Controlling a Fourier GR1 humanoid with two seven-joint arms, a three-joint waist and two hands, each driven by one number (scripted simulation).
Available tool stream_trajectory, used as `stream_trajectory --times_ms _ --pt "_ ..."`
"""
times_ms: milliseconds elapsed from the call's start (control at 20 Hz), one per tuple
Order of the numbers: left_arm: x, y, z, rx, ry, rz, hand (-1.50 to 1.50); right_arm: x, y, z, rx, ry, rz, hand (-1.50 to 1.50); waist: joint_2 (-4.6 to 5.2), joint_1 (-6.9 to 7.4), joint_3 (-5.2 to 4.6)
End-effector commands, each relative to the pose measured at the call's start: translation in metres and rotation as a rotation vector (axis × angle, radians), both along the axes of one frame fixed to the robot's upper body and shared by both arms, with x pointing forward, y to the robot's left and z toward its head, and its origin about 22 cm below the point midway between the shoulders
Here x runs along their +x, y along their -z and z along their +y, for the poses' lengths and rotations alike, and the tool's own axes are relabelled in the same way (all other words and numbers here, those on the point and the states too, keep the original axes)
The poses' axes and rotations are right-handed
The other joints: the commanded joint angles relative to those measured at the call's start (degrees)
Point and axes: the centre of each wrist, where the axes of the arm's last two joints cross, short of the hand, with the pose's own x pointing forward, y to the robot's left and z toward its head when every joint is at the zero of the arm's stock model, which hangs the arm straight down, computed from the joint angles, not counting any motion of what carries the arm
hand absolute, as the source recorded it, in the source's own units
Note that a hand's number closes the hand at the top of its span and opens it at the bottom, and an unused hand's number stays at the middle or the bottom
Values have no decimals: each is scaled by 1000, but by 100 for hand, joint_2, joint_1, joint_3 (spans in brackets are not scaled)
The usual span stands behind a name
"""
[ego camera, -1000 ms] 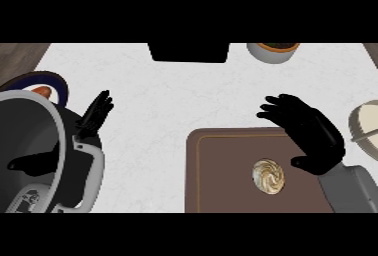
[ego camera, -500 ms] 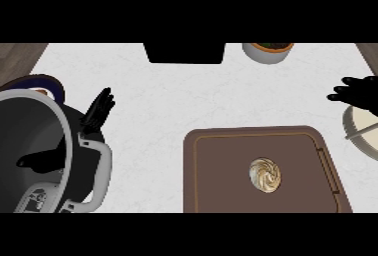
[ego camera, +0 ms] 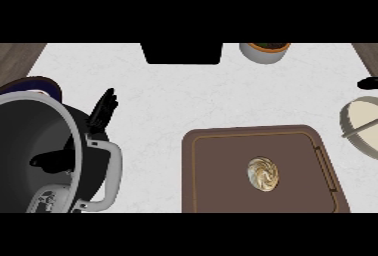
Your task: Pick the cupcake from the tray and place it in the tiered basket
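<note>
**Cupcake on the tray, both hands off it**

The cupcake (ego camera: 263, 174) sits on the brown tray (ego camera: 221, 170), near the tray's middle, its swirled cream top facing up. Nothing touches it. The tray lies on the white desk (ego camera: 192, 95) at the lower right of the head view, its near edge cut off by the view's lower edge.

To the right of the tray, at the view's right edge, part of the pale round tiered basket (ego camera: 363, 125) shows, with a grey bar across it. Just above it, a small dark tip of the right robot hand (ego camera: 368, 83) pokes in from the edge; I cannot tell how its fingers are set.

At the left, the left robot hand (ego camera: 103, 111) rests with straight fingers held together, pointing up, beside a large black pot (ego camera: 29, 150) with a grey handle. At the desk's far edge stand a black box (ego camera: 181, 52) and a small grey cup (ego camera: 264, 51).
</note>
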Motion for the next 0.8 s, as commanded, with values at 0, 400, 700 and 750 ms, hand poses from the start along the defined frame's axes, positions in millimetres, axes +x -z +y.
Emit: stream_trajectory --times_ms 0,400,700,750 --pt "-1 -4 -14 -1 -171 -24 0 -20 -16 19 -212 -76 -113 -150 19 -11 -8" --pt "-2 -18 -32 17 -202 -26 0 -39 9 48 -282 -96 -161 -150 29 -15 -18" --pt "2 -23 -34 2 -186 -15 0 -51 13 61 -416 -109 -176 -150 33 -37 -24" --pt "5 -12 -29 21 -187 -30 0 -54 19 65 -419 -120 -176 -150 48 -57 -24"
